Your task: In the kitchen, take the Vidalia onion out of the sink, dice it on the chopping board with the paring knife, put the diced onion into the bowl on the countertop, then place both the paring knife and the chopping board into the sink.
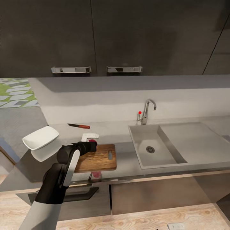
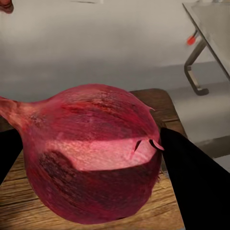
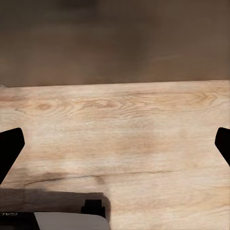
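Nearest in the head view, the robot's left arm reaches up from the lower left over the front edge of the countertop [image 1: 127,159], a long glossy grey worktop. The left gripper [image 1: 92,142] is clamped on the onion [image 1: 93,141], of which a sliver of dark red shows past the fingers. In the left wrist view the onion [image 2: 91,153] is large, purple-red and whole, pinched between two black fingers [image 2: 191,177], with the wood of the chopping board [image 2: 163,108] directly beneath it; whether it touches the board cannot be told.

The chopping board [image 1: 99,158] lies flat near the counter's front edge, its slot handle toward the sink. To the left, a white bowl [image 1: 40,137] sits at the counter's end. Just behind the gripper shows a small white part of the robot's own arm. Farther back, near the wall, rests the paring knife [image 1: 79,126], red handle pointing right.

To the right, the grey sink [image 1: 140,145] is set into the counter, with a chrome tap [image 1: 147,110] behind it.

The right wrist view looks down on a pale wooden floor [image 3: 115,129]; the right gripper's [image 3: 115,143] black fingertips [image 3: 9,143] stand wide apart.
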### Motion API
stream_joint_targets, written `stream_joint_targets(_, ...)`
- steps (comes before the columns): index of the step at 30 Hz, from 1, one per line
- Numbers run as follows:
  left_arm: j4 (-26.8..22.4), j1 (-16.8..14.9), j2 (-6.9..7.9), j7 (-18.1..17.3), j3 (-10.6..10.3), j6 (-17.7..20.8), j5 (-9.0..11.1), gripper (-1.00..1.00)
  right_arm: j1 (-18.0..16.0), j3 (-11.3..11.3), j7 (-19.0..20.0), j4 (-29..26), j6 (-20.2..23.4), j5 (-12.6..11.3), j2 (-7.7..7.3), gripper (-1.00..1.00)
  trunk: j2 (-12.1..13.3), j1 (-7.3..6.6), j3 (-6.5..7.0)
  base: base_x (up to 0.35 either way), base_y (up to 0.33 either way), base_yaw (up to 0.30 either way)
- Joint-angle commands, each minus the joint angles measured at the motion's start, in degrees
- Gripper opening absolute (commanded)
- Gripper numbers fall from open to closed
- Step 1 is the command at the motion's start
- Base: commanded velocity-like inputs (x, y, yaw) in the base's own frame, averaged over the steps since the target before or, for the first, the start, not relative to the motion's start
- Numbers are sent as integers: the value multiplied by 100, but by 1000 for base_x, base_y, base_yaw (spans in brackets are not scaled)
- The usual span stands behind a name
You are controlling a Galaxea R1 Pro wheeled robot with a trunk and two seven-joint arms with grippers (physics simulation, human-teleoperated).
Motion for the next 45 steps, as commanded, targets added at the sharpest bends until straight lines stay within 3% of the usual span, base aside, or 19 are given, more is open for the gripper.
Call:
stream_joint_targets(1, -4, -6, -1, 28, 1, 25, 39, -100, -4, 13, 2, 3, -18, 0, -3, 100, -12, 3, -12, 0, 2, 0)
stream_joint_targets(12, -4, -6, -1, 28, 7, 25, 39, -100, -4, 13, 2, 3, -19, 0, -3, 100, -12, 3, -13, -194, 0, 0)
stream_joint_targets(33, -3, -6, -1, 28, 9, 17, 37, -100, -4, 13, 2, 3, -10, 0, -3, 100, -12, 3, -152, -5, 0, 0)
stream_joint_targets(45, 39, -6, -1, 28, 9, 16, 30, -100, -4, 20, 2, 3, -18, 0, -5, 100, -12, 3, -162, 51, 48, 0)
